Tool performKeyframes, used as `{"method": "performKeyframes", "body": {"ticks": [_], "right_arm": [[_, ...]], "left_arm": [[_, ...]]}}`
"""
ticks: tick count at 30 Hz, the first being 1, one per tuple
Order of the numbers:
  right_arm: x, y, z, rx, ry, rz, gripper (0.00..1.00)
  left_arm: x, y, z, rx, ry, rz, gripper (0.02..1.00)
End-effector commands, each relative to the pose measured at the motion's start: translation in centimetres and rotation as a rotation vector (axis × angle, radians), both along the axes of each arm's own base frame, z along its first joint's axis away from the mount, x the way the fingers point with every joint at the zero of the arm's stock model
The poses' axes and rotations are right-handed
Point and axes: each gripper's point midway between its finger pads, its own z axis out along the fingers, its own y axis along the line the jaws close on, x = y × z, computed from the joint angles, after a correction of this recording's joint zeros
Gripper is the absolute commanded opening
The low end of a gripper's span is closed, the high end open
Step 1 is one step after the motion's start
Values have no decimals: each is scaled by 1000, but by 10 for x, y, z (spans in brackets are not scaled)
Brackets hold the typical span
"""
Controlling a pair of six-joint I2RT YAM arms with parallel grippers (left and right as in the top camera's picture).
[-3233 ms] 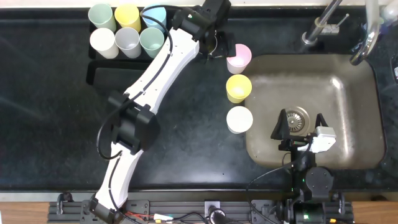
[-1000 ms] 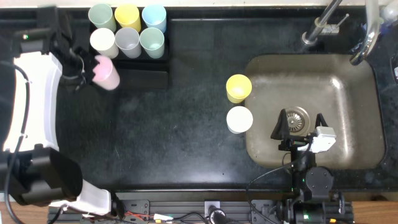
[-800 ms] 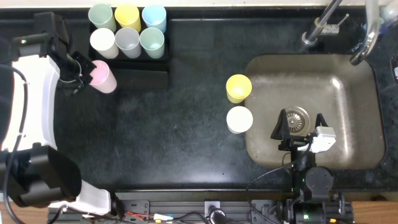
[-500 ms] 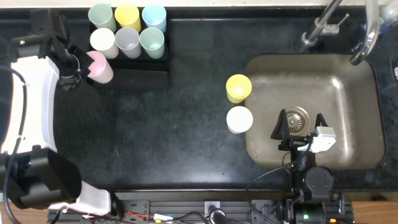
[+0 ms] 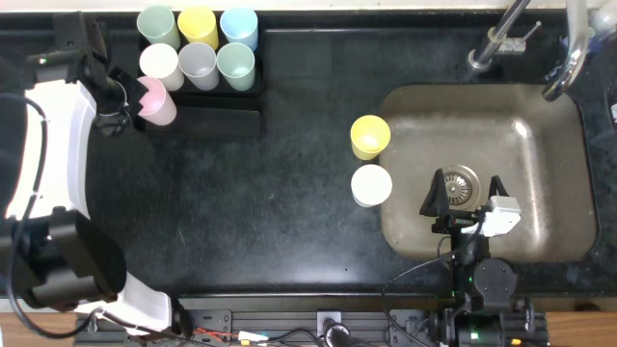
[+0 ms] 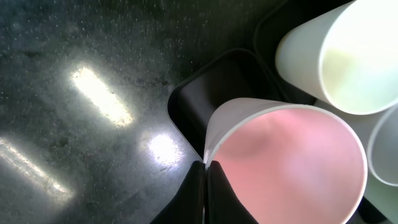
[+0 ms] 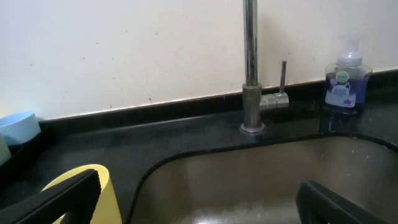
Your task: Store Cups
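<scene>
Now pinching pink cup at its rim with left gripper, fingers pressed together on the thin wall. Held tilted at upper left of top view, just by the empty slot of rack. Probably light, thin and slick, apt to flex or slip; best gripped gently at the rim. Spread wide and holding nothing at lower right, over sink: right gripper. Standing mid-frame by sink's left rim: yellow cup, white cup.
</scene>
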Motion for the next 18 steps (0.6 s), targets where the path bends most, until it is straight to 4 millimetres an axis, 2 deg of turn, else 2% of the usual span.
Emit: {"method": "performKeyframes", "body": {"ticks": [1,18], "right_arm": [[0,2,-4,-6,0,11,998],[0,2,-4,-6,0,11,998]], "left_arm": [[-2,6,-6,2,20,27,36],[6,12,-31,19,58,34,36]]}}
